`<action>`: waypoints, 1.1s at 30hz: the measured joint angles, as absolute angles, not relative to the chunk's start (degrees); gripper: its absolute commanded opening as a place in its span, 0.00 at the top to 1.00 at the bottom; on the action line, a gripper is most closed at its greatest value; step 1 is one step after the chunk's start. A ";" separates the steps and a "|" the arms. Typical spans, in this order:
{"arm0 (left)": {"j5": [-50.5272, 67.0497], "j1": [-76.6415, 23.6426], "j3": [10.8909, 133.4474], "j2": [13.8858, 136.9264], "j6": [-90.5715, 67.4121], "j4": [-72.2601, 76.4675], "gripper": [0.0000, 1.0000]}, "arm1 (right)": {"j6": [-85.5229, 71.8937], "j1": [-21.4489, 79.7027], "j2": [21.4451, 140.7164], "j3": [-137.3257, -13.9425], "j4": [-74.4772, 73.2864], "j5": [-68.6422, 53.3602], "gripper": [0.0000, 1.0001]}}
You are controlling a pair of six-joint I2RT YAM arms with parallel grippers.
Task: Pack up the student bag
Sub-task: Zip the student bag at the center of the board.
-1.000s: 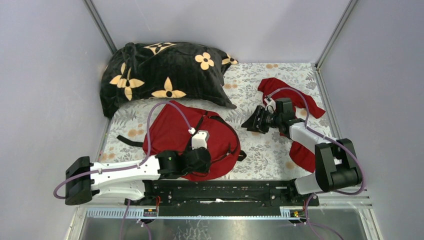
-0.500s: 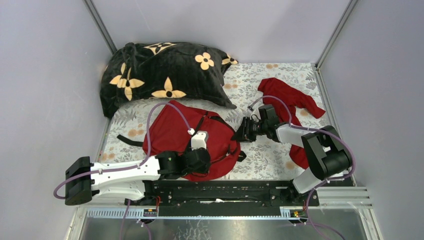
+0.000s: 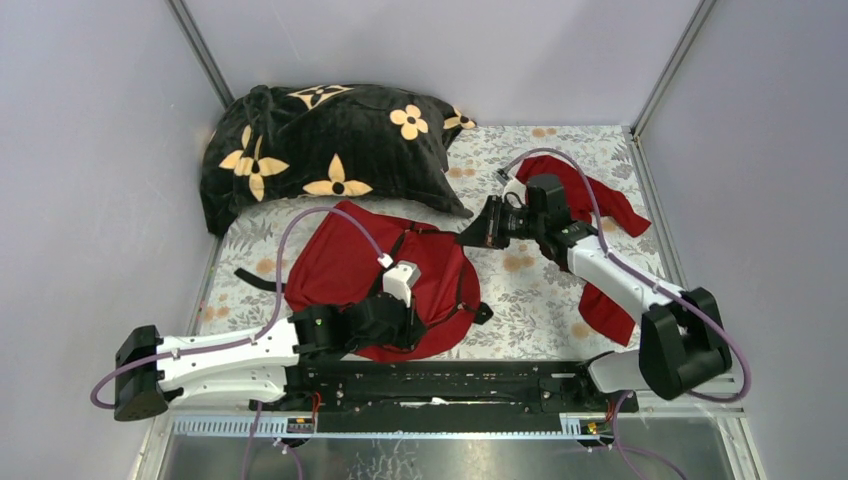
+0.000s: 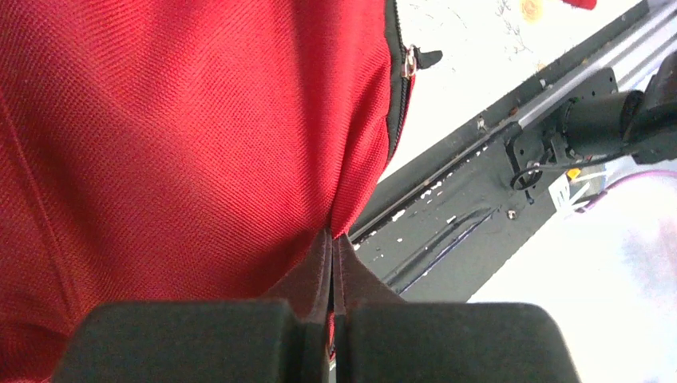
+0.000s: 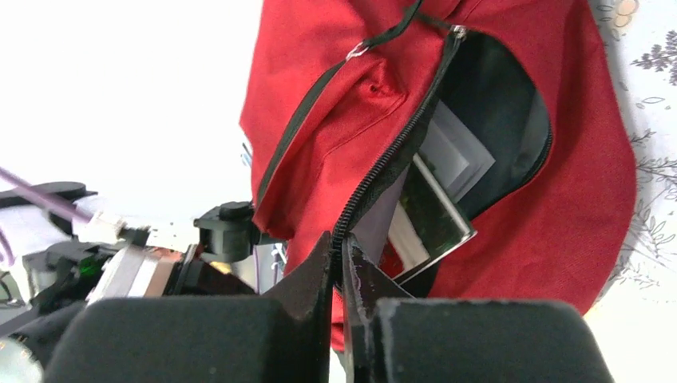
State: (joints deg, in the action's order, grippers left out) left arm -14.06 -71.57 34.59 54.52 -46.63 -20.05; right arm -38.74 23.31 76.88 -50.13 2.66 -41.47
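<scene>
**On the packing table:** My left claw (image 4: 331, 243) is clamped tight on a fold of the student bag (image 3: 340, 270). Red weave is pinched between its tips at the bag's near edge, just beyond the black rail (image 3: 440, 380) where my arms are bolted. From above, those tips are hidden under my own wrist, and my forearm covers the bag's near left corner. The bag lies on the flowered tablecloth (image 3: 540, 290), left of centre, its far edge just beside the black blanket (image 3: 320, 150) with orange flowers.

My right claw (image 5: 339, 243) meets the bag at its far right edge, jaws drawn to a sliver. The zipper (image 5: 389, 152) of the open mouth runs down into the slit between the tips, which appear to grip that edge. The pinch itself is blocked by my own fingers.

Through the gaping mouth show books (image 5: 439, 199): pale page edges and one dark glossy cover, its print too dim to read. How many lie inside I cannot tell. The upper left of that wrist view is blown out white.

A limp red garment (image 3: 590, 195) lies at the far right, partly under my right forearm. A metal zipper pull (image 4: 409, 60) hangs at the bag's edge in my left wrist view, where the frame cuts off the rest of the bag.
</scene>
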 measured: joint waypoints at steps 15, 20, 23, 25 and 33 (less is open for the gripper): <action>-10.46 -71.57 36.36 62.13 -41.63 -19.59 1.00 | -33.12 23.31 84.18 -50.33 -2.37 -31.40 0.19; -10.48 -71.59 36.77 62.30 -41.39 -19.59 1.00 | -27.90 23.24 63.99 -47.29 -8.73 -24.45 0.32; -10.52 -71.59 36.84 62.28 -41.32 -19.57 1.00 | -26.37 23.33 57.14 -43.53 -10.76 -24.69 0.33; -10.72 -71.59 36.84 62.22 -41.34 -19.57 1.00 | -25.98 23.49 56.07 -39.92 -11.73 -25.19 0.31; -13.41 -71.50 36.62 57.78 -42.74 -20.29 1.00 | -27.20 23.70 58.28 -24.73 -11.07 -37.19 0.23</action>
